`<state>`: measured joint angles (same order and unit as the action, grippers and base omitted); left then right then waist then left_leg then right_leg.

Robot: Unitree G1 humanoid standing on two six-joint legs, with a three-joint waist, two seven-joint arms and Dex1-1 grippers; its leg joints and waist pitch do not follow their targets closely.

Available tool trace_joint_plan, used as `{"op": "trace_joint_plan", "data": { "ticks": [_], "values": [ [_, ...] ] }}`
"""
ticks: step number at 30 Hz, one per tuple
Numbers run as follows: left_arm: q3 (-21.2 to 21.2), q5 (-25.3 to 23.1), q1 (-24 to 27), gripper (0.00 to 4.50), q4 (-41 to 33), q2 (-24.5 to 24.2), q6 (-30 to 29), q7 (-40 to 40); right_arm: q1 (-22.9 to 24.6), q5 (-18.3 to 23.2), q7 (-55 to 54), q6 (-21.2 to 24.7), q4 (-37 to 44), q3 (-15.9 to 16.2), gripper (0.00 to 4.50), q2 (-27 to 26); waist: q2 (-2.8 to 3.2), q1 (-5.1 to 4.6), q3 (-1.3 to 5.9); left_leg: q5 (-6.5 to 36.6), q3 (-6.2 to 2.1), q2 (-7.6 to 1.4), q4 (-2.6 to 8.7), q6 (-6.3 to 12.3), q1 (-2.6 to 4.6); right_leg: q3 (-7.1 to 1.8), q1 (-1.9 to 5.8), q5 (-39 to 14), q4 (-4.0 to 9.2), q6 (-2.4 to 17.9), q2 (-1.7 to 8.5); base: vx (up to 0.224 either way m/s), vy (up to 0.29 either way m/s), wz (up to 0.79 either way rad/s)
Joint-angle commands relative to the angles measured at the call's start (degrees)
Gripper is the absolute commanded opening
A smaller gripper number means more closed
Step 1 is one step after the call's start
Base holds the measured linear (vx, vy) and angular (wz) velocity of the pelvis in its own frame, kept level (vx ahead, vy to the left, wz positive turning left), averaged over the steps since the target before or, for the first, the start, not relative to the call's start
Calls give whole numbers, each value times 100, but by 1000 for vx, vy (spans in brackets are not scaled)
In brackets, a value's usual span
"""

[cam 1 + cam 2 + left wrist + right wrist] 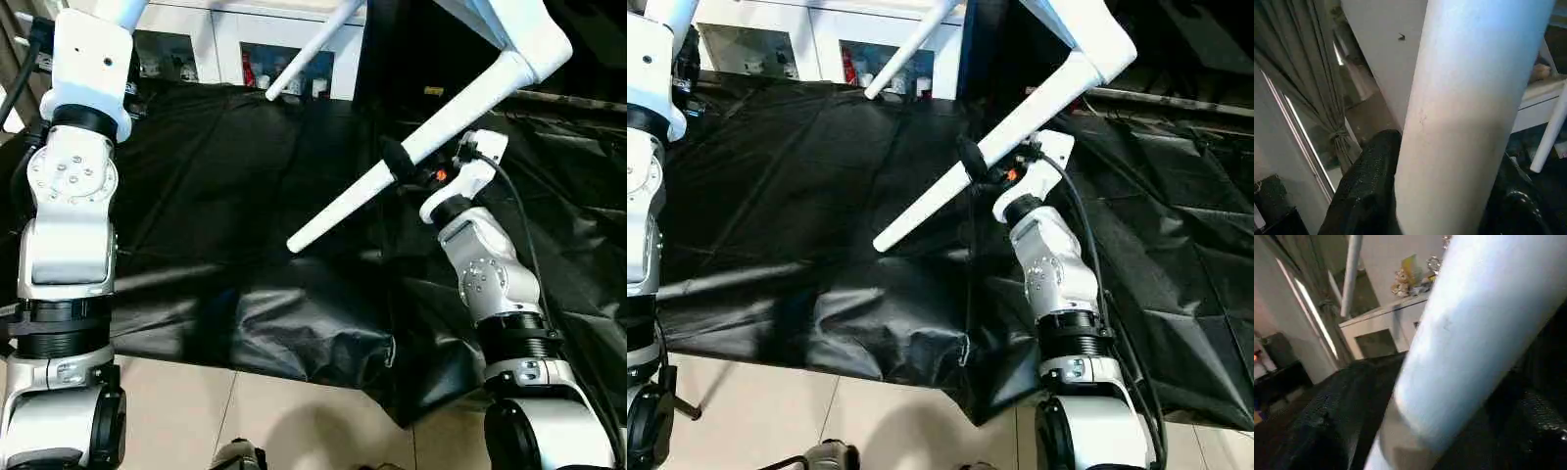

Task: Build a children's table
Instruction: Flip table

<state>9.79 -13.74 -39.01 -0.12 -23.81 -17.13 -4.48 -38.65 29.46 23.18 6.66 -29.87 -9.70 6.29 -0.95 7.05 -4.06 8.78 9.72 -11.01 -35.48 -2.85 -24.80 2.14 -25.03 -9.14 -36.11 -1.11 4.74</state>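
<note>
Right gripper [404, 162] was seen at the right of the scene, its two black fingers [1317, 431] set on either side of a white tubular leg [372, 186]. The fingers were spread to the leg's width and lay against or just beside the tube; whether a firm grip had been made could not be told. This leg ran down and to the left from a round corner socket [529, 54] of the white tabletop [1078, 24], which was held up at the far right, above the work area. The leg's free end [299, 240] hung over the black sheet [245, 196] without touching it.

The left gripper [1449, 205] was recorded in the left wrist view, where a second white leg [1469, 107] stood between its black fingers [1366, 191]. The fingers stood partly open, closed on that leg from both sides. The left arm [73, 196] rose along the left edge of the scene.

A third leg [309, 54] was seen farther off, slanting down to the left in front of a white glass-door cabinet [225, 39] at the far side. The black sheet covered the top of the work table, with creases near its near edge.
</note>
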Motion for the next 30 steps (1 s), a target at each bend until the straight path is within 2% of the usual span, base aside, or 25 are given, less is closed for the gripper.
{"op": "trace_joint_plan", "data": {
  "ticks": [1,7,12,15,25,30],
  "values": [
    [62,186,7,182,-50,55,-42,27,-120,89,123,27,-43,-103,330,10,45,-9,458,1798,-50,-135,501,-268,244,-128,211,-1439,410,904,258,0,0,0],
    [35,197,6,182,-27,86,-33,35,-213,194,381,115,-220,-147,273,51,51,-17,455,1914,-58,-139,507,-293,250,-123,201,-1560,424,908,264,0,0,0],
    [23,201,28,182,-37,104,-37,39,-237,183,525,165,-253,-181,248,28,44,-13,458,1790,-53,-139,506,-269,236,-122,210,-1441,412,941,264,0,0,0],
    [23,203,46,182,-44,110,-42,40,-248,175,566,171,-242,-187,215,6,37,-13,455,1756,-46,-136,501,-249,238,-124,208,-1415,413,956,262,0,0,0],
    [21,213,100,181,-61,136,-42,53,-313,168,636,112,-183,-254,188,9,35,-11,448,1917,-53,-147,518,-279,244,-118,188,-1666,437,896,273,0,0,0],
    [22,255,180,179,-82,213,-15,63,-251,168,568,7,209,-308,184,79,48,5,459,1844,-51,-151,516,-289,243,-117,187,-1528,429,895,269,0,0,0]
  ]
}}
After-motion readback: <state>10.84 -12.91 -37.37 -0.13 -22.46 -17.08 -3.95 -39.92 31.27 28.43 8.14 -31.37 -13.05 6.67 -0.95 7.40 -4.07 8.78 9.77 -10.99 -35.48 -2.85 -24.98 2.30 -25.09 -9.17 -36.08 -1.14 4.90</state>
